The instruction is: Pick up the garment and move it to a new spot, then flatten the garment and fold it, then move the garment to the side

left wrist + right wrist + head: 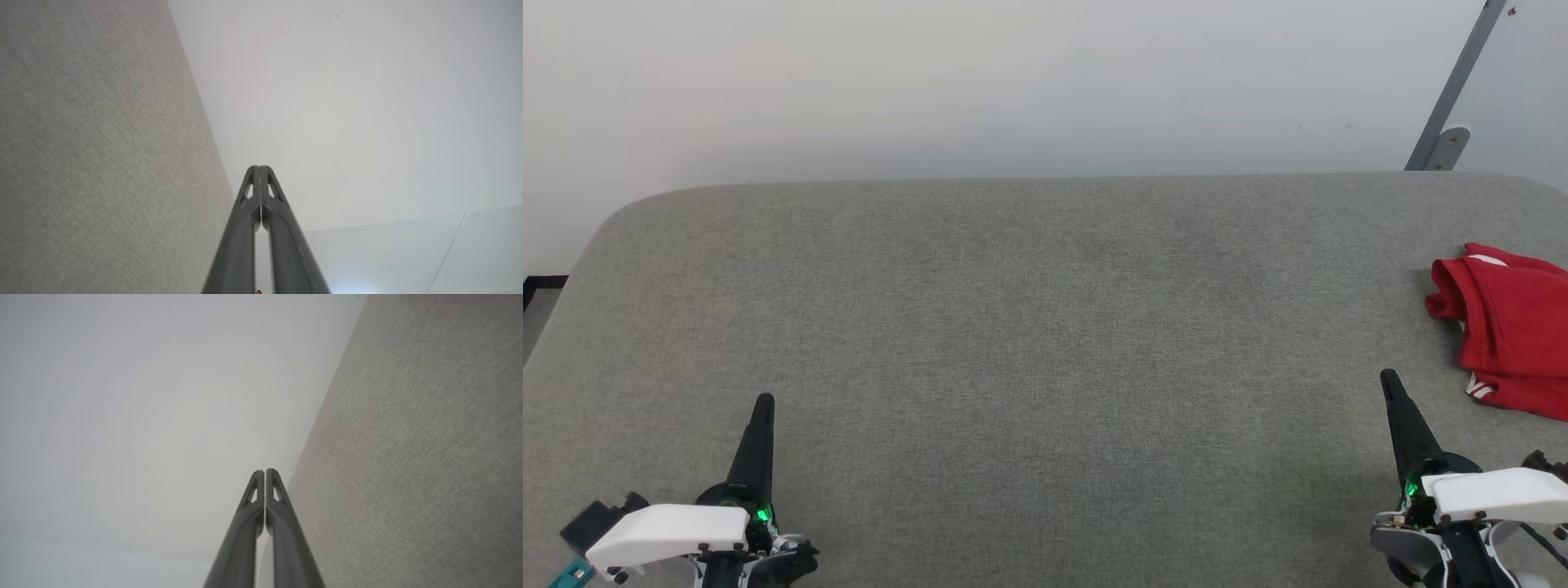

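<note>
The garment, red with a bit of white trim, lies folded at the right edge of the grey fabric table, partly cut off by the head view's border. My right gripper hovers near the front right, shut and empty, its tip just left of and below the garment. At the front left my left gripper is shut with nothing in it, far from the garment. In the wrist views both the left gripper and the right gripper have their fingers pressed together.
A pale wall rises behind the table's rounded far edge. A grey metal bracket leans against the wall at the back right. A strip of floor shows past the table's left edge.
</note>
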